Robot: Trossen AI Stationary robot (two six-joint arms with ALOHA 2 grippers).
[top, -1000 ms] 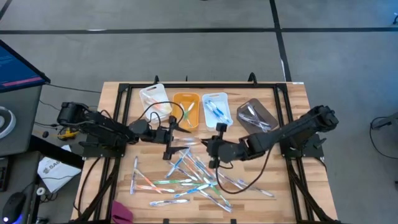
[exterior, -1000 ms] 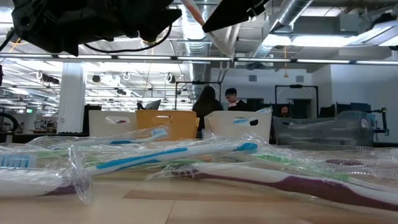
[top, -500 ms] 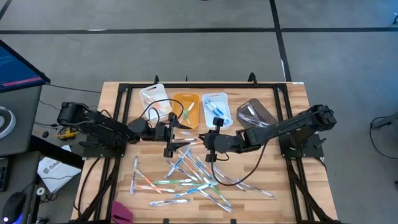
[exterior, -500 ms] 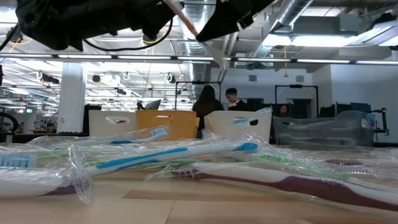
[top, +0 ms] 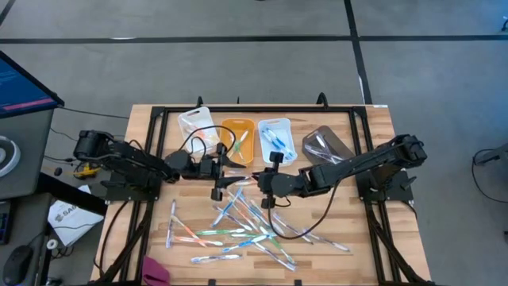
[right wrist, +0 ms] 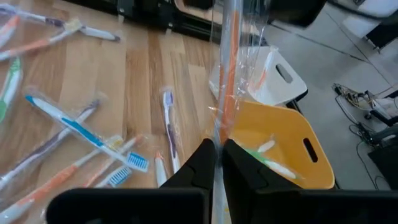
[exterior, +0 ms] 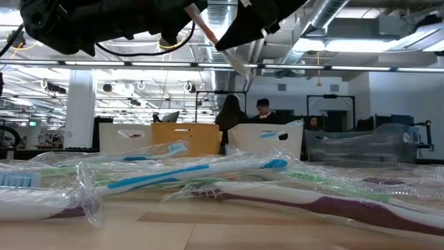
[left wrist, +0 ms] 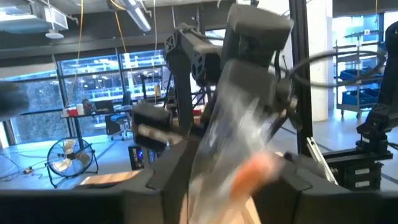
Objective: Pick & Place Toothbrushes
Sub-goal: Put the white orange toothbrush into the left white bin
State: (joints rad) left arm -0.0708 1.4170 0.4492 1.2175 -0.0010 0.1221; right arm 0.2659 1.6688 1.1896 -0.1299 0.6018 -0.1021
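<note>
An orange toothbrush [right wrist: 227, 74] in a clear wrapper hangs in the air between my two grippers, above the table's middle [top: 244, 171]. My right gripper [right wrist: 217, 152] is shut on one end of it, reaching in from the table's right. My left gripper [left wrist: 230, 180] reaches in from the table's left, with its fingers still open and closing in on the other end. The low view shows the toothbrush [exterior: 211, 35] slanting high above the table. Several more wrapped toothbrushes [top: 246, 222] lie loose on the wooden table top. My right gripper pinches the wrapped toothbrush's near end [right wrist: 219, 140] between its two fingers, slanting down from the table's right. The brush runs on past the fingertips, roughly along the fingers, lifted clear of the table. My left gripper has the brush's other end [left wrist: 245, 171] between its two fingers [left wrist: 171, 177], which are still apart, not yet gripping the wrapper. It comes in about level from the table's left, roughly along the brush.
Four bins stand in a row at the table's far side: white [top: 197, 123], orange [top: 238, 139] with a brush or two inside, light blue [top: 275, 137] with blue brushes, and a dark clear one [top: 327, 147]. People sit in the room beyond [exterior: 232, 114].
My right gripper has carried the orange toothbrush toward the table's left and a little toward its far edge, up to my left gripper. The brush stays lifted clear.
</note>
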